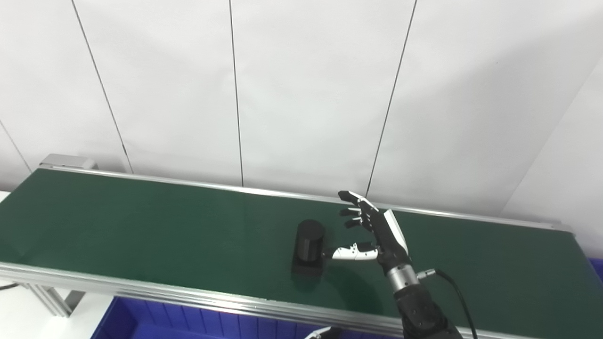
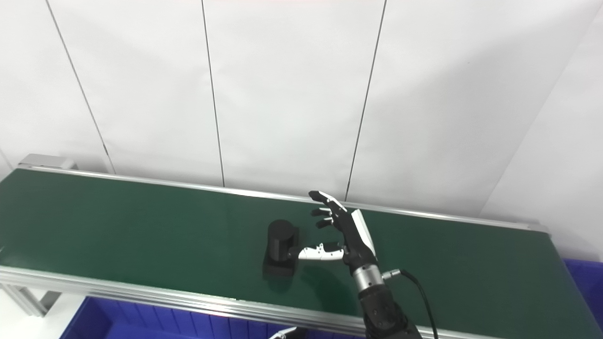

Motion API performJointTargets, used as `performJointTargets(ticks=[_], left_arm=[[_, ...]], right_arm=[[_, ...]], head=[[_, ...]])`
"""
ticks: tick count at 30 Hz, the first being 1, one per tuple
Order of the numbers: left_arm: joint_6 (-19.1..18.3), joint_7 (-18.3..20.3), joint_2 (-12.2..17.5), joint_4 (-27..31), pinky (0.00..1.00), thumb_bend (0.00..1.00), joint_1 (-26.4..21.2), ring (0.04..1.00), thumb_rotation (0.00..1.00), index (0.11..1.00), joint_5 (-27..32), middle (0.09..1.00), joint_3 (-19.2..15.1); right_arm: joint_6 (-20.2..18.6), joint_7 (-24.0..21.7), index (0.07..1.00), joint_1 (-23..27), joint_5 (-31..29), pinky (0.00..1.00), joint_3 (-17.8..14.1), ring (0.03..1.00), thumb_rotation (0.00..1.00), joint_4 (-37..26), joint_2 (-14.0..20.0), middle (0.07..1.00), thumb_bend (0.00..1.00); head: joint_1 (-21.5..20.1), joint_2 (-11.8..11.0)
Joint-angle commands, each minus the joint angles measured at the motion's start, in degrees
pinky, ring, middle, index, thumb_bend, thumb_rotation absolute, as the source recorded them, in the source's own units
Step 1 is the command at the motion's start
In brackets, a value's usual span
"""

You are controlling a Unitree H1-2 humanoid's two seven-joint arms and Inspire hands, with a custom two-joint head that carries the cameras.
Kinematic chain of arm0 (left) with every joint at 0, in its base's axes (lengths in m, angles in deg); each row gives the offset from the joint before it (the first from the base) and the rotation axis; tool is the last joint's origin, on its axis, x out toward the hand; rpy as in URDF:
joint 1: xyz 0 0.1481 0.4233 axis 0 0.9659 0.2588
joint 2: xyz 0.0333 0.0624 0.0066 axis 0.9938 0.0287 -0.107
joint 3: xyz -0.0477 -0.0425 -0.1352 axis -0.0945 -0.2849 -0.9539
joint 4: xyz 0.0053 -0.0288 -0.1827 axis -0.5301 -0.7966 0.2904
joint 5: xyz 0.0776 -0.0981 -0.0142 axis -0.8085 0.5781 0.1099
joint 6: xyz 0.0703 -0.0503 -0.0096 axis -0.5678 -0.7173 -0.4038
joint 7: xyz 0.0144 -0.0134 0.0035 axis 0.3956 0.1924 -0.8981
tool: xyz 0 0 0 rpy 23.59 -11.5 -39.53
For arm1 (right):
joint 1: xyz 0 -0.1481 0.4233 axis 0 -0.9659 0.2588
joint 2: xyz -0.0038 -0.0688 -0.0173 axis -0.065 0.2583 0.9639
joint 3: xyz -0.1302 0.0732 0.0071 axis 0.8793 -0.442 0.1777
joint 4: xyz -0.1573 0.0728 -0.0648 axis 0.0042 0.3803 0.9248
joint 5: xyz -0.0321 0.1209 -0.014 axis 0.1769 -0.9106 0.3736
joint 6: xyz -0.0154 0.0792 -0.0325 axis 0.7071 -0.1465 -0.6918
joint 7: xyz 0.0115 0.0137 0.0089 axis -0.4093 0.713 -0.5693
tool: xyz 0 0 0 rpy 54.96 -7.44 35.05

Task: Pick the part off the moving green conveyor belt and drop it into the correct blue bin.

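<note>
— Where is the right hand (image 1: 377,233), and how is it set?

— It is raised over the green conveyor belt (image 1: 141,221), just to the right of the black part (image 1: 309,247). Its fingers (image 1: 354,203) are spread and point up and to the left, while the thumb (image 1: 351,253) reaches out sideways toward the part. It is wide open and has hold of nothing.

— Does the thumb touch the part?

— Its tip comes right up to the part's side; whether it presses on it or stops just short, I cannot tell.

— And the part itself?

— A dark cylinder standing upright on a squarish black base, on the belt about midway along it and nearer the front rail (image 1: 188,294) than the back.

— What of the left hand (image 1: 322,333)?

— Only a white and black sliver of it shows at the bottom edge, below the front rail. Whether it is open or closed cannot be made out.

— Anything else around?

— A blue bin (image 1: 155,320) sits below the belt's front rail at lower left, and a second blue bin (image 1: 596,268) peeks out past the belt's right end. White wall panels (image 1: 306,94) stand behind.
</note>
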Motion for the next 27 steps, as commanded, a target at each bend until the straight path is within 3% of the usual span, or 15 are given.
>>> performJointTargets(ticks=[1,10,21,24,25,27], left_arm=[[1.9,-0.2,-0.3,1.8,0.77,0.71,0.0,0.818,0.86,0.812,-0.6,0.818,-0.1],[1.9,-0.5,-0.4,2.4,0.77,0.70,0.4,0.820,0.86,0.814,-1.2,0.819,-0.1],[1.9,-1.2,-0.3,2.9,0.76,0.69,0.5,0.808,0.86,0.809,-1.7,0.815,0.1],[1.9,-0.9,-0.3,3.2,0.77,0.69,0.7,0.809,0.85,0.809,-1.5,0.815,0.1],[1.9,-0.9,-0.3,3.2,0.77,0.69,0.7,0.810,0.85,0.810,-1.4,0.816,0.0],[1.9,-0.8,-0.3,3.2,0.76,0.69,0.7,0.810,0.85,0.810,-1.5,0.816,-0.1]], right_arm=[[2.0,-0.1,0.822,2.7,-0.4,0.59,-0.1,0.718,0.22,-1.0,-0.7,0.848,1.00],[2.0,-0.1,0.799,3.1,0.5,0.59,0.9,0.730,0.24,0.5,-1.5,0.819,1.00],[2.0,5.3,0.666,2.5,6.3,0.47,4.2,0.572,0.22,2.9,-1.7,0.667,0.91],[2.0,6.1,0.620,2.3,8.4,0.43,4.8,0.514,0.17,3.4,-1.5,0.607,0.82],[2.0,6.3,0.557,2.2,8.8,0.40,4.8,0.488,0.15,3.6,-1.5,0.576,0.68],[1.9,6.8,0.524,2.2,10.1,0.36,4.9,0.441,0.03,4.1,-1.5,0.478,0.56]], head=[[0.0,0.0],[0.1,0.4],[-0.1,1.0],[-0.2,1.1],[-0.1,1.1],[-0.1,1.1]])
